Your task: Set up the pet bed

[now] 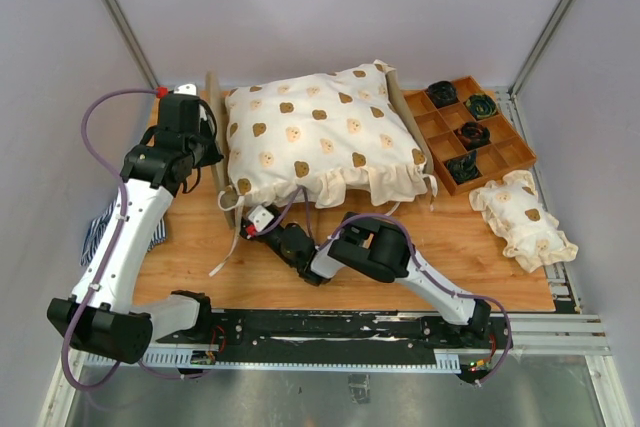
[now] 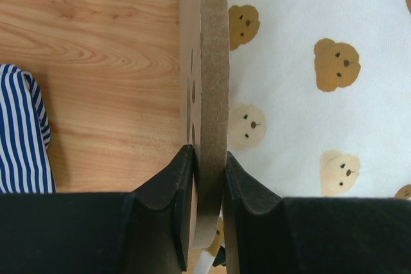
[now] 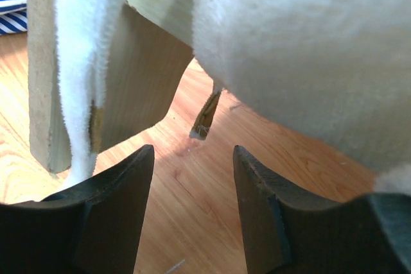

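Note:
The pet bed is a light plywood frame whose headboard [image 1: 213,112] stands at the left. A big cream cushion with bear faces [image 1: 320,132] covers the top, so no striped mattress shows. My left gripper [image 1: 207,147] is shut on the headboard's top edge. The left wrist view shows the board [image 2: 212,62] pinched in that gripper [image 2: 209,165], with the cushion [image 2: 321,62] to its right. My right gripper [image 1: 250,222] is low at the bed's front left corner. In the right wrist view it [image 3: 192,158] is open and empty, facing a plywood leg [image 3: 135,81] and the cushion's underside [image 3: 302,49].
A brown compartment tray [image 1: 495,176] with dark items sits at the back right. A small bear-print pillow [image 1: 525,219] lies in front of it. A navy-and-white striped cloth [image 1: 100,232] lies at the left table edge, and also shows in the left wrist view [image 2: 22,133]. White tie straps [image 3: 80,62] hang from the cushion.

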Controlling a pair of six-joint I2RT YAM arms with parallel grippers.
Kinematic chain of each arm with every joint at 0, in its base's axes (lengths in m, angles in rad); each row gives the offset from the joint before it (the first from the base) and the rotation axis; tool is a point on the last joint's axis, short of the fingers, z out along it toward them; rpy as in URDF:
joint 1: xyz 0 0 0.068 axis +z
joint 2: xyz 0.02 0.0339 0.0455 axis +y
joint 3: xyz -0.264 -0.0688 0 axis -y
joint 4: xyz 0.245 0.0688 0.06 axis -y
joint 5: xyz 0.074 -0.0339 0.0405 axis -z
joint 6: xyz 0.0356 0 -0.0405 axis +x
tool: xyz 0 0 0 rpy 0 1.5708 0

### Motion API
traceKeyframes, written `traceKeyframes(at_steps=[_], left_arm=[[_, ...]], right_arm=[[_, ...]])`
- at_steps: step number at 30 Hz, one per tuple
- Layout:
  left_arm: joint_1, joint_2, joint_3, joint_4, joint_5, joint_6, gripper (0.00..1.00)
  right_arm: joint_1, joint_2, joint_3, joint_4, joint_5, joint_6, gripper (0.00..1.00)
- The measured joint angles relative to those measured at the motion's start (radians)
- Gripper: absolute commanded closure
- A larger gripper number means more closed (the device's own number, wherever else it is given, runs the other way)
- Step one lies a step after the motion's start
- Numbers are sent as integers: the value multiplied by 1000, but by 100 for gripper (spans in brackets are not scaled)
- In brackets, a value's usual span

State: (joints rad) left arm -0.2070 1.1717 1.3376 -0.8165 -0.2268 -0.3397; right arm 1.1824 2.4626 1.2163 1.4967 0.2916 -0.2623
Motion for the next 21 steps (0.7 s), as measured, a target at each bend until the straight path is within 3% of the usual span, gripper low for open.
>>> traceKeyframes(at_steps=[8,9,13,21], left_arm=[[0,0,2,-1,0,-4,100],[0,0,2,-1,1,-5,100],[0,0,2,-2,0,-5,100],[0,0,2,-1,-1,-5,100]], right_arm=[[0,6,34,0,-20,12,48],[0,6,36,-2,-19,12,54],[0,8,56,0,-22,3,97],[0,5,40,19,-61,-2,100]])
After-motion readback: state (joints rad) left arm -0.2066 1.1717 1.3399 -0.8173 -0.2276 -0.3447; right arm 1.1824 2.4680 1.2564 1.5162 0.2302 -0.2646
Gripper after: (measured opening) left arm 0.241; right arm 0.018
